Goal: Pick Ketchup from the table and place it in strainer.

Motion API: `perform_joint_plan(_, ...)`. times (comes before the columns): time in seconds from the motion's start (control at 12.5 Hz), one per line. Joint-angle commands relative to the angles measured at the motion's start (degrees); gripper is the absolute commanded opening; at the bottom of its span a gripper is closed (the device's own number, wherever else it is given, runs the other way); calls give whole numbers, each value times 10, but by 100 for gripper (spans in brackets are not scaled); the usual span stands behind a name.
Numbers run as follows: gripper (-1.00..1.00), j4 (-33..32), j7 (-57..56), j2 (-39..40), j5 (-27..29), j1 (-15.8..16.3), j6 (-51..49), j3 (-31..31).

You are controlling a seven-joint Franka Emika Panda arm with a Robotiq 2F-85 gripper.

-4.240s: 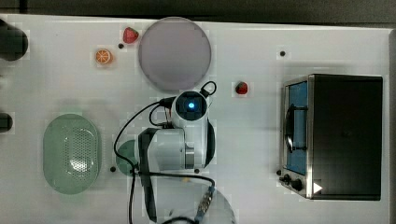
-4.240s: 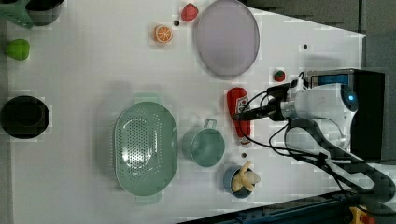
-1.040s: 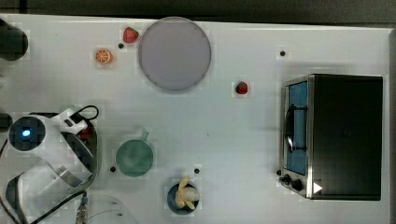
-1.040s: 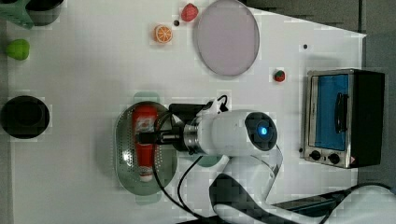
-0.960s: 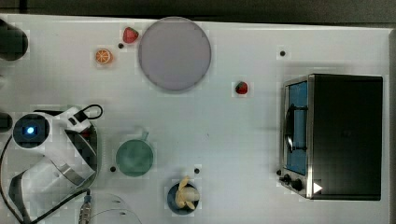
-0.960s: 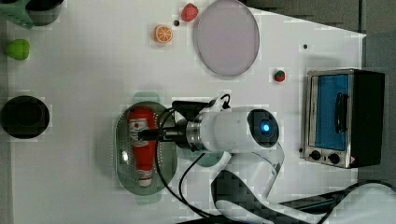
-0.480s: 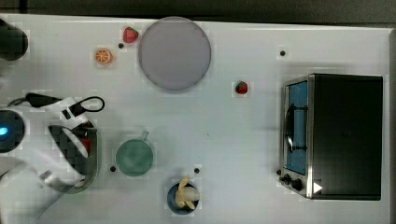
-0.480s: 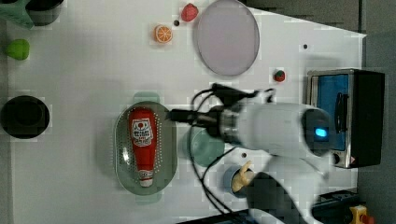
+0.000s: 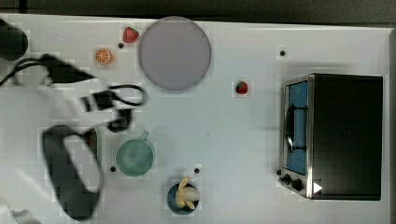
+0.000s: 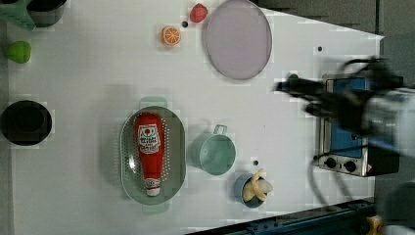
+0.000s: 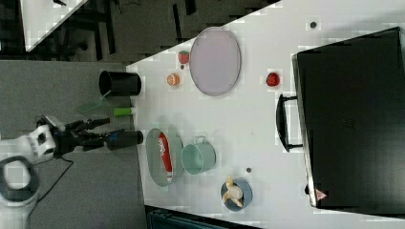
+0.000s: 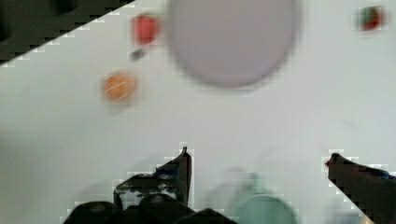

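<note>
With the ketchup (image 10: 148,151) lying in the strainer (image 10: 128,169) at the left view's lower left, the wide, empty pincer (image 12: 258,161) is judged finished; nothing further is being called for.

The arm has smooth white rounded casings with black joint sections. A looped black cable (image 9: 125,95) runs along the wrist. The gripper (image 12: 257,163) is black, with two dark tapered fingers (image 12: 180,170) on a scuffed black block.

The arm hangs above the table, its gripper (image 12: 257,161) empty with fingers spread wide apart.
</note>
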Motion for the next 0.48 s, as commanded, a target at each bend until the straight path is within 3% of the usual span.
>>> perform_joint_plan(0.08,100,30,30,-7,41,-41,-72,-86)
perform_joint_plan(0.48,100,90,19,-16,59,-41,-175,-179)
